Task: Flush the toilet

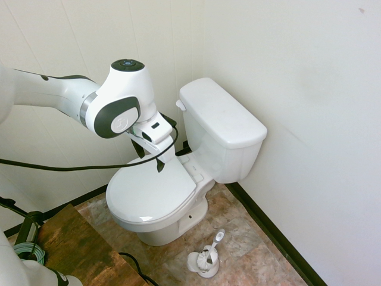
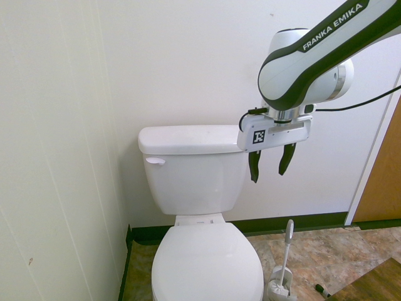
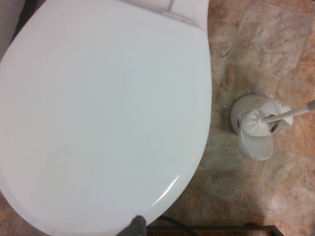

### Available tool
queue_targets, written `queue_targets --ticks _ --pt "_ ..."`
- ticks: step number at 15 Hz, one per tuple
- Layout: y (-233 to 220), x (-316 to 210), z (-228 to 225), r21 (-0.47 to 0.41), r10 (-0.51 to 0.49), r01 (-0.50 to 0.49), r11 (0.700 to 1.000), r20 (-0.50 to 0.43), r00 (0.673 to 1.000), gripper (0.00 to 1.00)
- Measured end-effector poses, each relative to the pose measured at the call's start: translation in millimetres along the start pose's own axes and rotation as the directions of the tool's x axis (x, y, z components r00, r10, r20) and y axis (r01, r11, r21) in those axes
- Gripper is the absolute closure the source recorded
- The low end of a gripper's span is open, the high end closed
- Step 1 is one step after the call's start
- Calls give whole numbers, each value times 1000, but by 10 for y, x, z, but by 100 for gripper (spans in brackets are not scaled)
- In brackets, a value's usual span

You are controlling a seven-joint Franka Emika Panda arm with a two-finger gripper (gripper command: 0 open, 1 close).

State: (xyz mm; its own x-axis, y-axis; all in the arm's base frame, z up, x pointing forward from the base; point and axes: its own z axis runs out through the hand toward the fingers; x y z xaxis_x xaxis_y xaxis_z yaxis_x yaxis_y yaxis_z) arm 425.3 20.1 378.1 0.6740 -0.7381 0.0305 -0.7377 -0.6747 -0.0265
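The white toilet (image 1: 220,128) stands in the corner with its oval seat lid (image 1: 152,193) down. Its small flush lever (image 1: 180,105) sits on the tank's front, at the end nearest the side wall. My gripper (image 1: 149,156) hangs above the front of the seat lid, in front of the tank, pointing down. It is open and empty. From the front, the gripper (image 2: 270,164) overlaps the tank's (image 2: 194,175) right end, while the lever (image 2: 155,161) is at its left end, well apart. The wrist view looks straight down on the seat lid (image 3: 98,113).
A white toilet brush (image 1: 208,253) leans in its holder on the tiled floor beside the bowl, and shows again as the brush (image 3: 256,123) from the wrist. Walls close in behind the tank and along the lever side. A wooden door (image 2: 382,175) stands at the right.
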Motion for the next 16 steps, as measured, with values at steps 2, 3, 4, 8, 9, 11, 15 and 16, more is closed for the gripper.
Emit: queue_targets --ticks 2,3,4,8,9,11,15,16 --pt "-15 7 7 7 2 -2 1000 -1 1000 0" --pt "-53 17 -11 18 -3 3 1000 -11 1000 0" --pt "-143 27 -50 32 -15 16 999 -24 1000 0" --pt "-925 118 -250 77 -99 104 992 -71 993 0" --pt "-1151 200 -248 83 -110 117 990 -83 990 0" --pt "-1578 399 -182 94 -132 141 986 -95 987 0" --pt "-2436 532 32 127 -169 182 975 -103 980 0" --pt "-2622 523 69 133 -179 192 972 -102 978 0"
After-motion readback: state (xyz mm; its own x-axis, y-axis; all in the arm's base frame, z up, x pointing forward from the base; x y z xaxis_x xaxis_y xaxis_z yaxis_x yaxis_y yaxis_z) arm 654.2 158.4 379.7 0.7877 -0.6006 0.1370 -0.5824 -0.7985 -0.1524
